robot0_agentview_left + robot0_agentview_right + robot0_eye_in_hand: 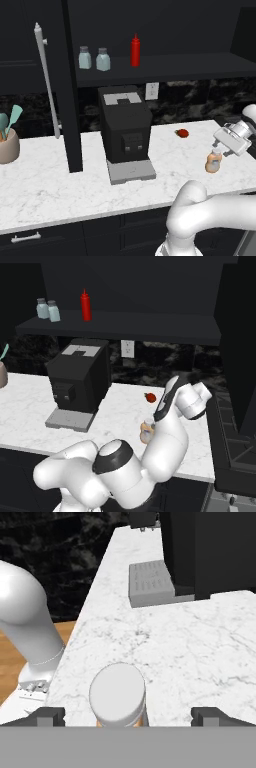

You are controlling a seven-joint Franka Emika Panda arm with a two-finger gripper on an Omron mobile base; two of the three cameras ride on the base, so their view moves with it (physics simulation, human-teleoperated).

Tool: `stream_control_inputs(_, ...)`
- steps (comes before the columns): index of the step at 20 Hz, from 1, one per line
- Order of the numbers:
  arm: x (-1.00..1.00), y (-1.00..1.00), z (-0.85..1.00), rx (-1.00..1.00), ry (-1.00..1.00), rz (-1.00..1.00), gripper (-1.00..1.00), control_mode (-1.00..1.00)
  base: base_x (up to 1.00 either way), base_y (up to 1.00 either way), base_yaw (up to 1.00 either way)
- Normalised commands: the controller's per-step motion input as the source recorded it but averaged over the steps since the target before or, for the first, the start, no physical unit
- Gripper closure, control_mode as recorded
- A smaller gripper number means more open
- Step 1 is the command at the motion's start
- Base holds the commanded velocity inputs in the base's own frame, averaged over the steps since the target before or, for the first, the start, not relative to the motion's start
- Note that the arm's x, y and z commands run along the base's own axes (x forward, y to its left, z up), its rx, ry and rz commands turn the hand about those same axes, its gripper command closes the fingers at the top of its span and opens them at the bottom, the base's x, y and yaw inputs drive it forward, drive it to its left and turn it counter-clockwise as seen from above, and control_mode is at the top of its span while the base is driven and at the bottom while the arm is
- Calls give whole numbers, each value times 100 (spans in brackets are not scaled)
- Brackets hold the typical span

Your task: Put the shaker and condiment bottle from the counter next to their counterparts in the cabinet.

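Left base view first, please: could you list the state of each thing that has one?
Cabinet: door open.
Two shakers: upright on the cabinet shelf.
Red squeeze bottle: upright, capped.
Condiment bottle: upright on counter, capped.
Hand: open, straddling the bottle cap.

Arm bent fwd-right, gripper [127, 714] low, fingers [50, 714] spread wide apart.

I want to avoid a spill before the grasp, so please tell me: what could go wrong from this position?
1. The open gripper stands around the condiment bottle, fingers well apart from its cap. Closing off-centre could tip this small squat bottle on the counter.
2. Gripping only the rounded cap may let it slip.
3. The cabinet shelf already holds two shakers and a red squeeze bottle; lifting there, the arm might brush the coffee machine or these.
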Motion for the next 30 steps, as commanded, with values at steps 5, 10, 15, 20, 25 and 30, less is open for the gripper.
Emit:
stream_control_inputs(5,-1,0,-19,0,0,0,-100,-100,0,0,0)
stream_control_inputs(10,0,0,-20,0,0,0,-100,-100,0,0,0)
stream_control_inputs(15,0,0,-14,0,0,0,-100,-100,0,0,0)
stream_control_inputs(20,0,0,-10,0,0,0,-100,-100,0,0,0)
stream_control_inputs(25,0,1,-7,0,1,0,-100,-100,0,0,0)
stream_control_inputs(30,0,5,-1,0,0,0,-100,-100,0,0,0)
